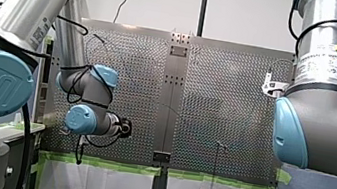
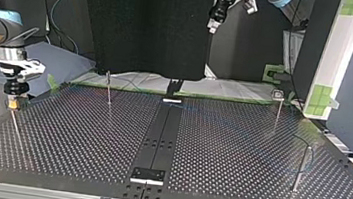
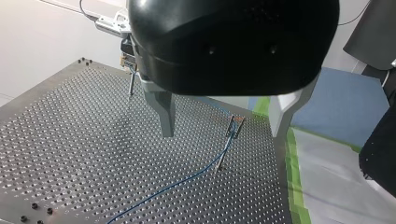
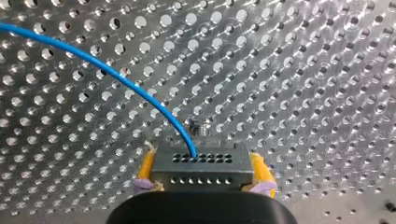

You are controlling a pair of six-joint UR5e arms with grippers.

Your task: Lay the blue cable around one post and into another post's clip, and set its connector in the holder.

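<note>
Gripping the connector (image 4: 201,169) between yellow pads (image 4: 259,171), the right gripper (image 4: 204,164) hangs over the table (image 4: 303,70) near its side edge. The blue cable (image 4: 116,74) arcs away across the table. The left gripper (image 3: 223,133) stands wide and empty. Lower the connector level and slowly, keeping cable slack.

Blue cable (image 3: 177,184) lies across the table (image 3: 70,140), rising at a clip-topped post (image 3: 228,142) at the table's 11 o'clock in the top view. Its end enters the grey connector (image 4: 201,173) in my right gripper (image 4: 204,167).
</note>
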